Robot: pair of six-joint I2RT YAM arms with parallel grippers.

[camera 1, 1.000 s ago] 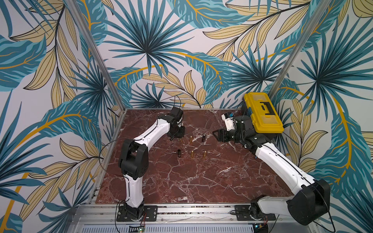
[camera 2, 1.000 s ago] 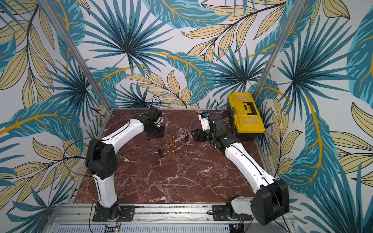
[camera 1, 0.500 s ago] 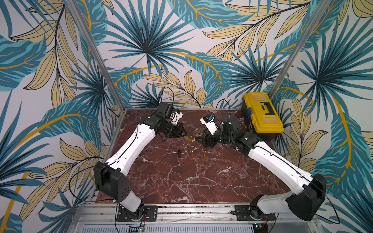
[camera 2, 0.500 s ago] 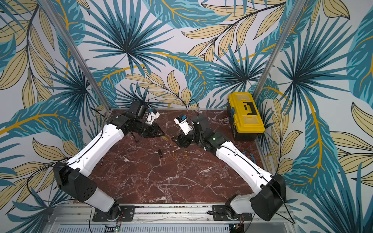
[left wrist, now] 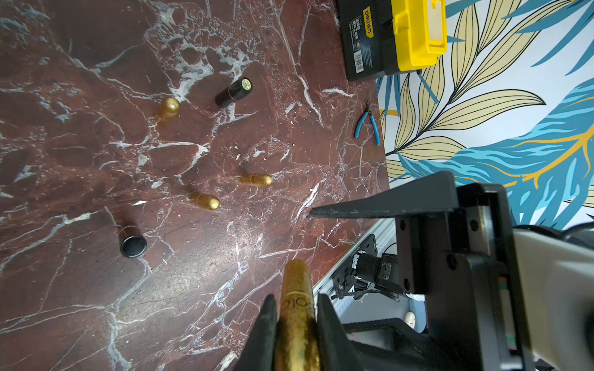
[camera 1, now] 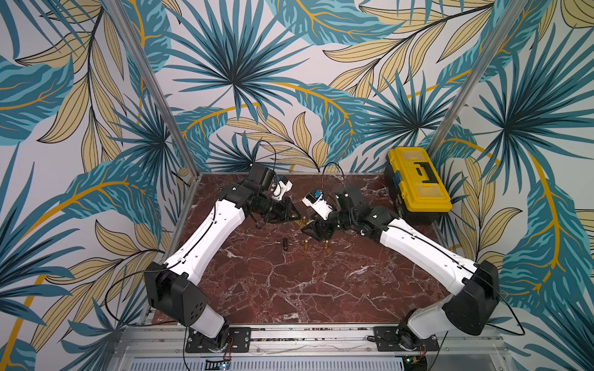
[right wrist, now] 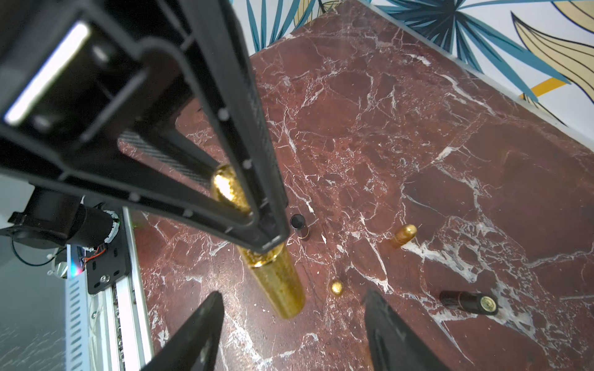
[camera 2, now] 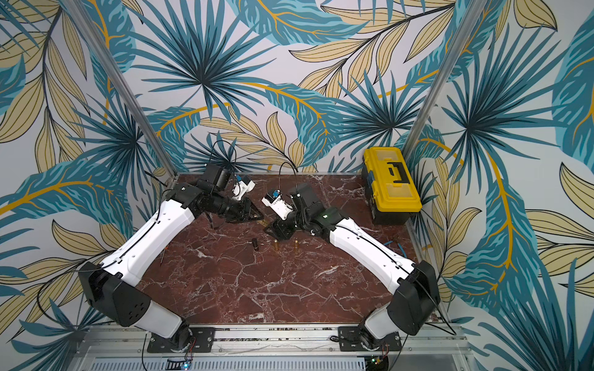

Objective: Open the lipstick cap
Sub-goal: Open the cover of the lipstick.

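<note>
- Lipstick (right wrist: 279,282): gold glitter tube, closed.
- Held above the tabletop (right wrist: 418,160), clamped between the fingers (left wrist: 266,327) of the left gripper (left wrist: 295,298), one end protruding.

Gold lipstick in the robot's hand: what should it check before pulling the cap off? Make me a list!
1. Left gripper shut on the gold lipstick: ok.
2. Right gripper open: ok.
3. Lipstick's free end lined up between the right fingers: ok.
4. Right fingers gripping that end: not ok, they stand apart from it.
5. Lipstick in one piece, nothing pulled off yet: ok.
6. Which end comes off: cannot tell.
</note>
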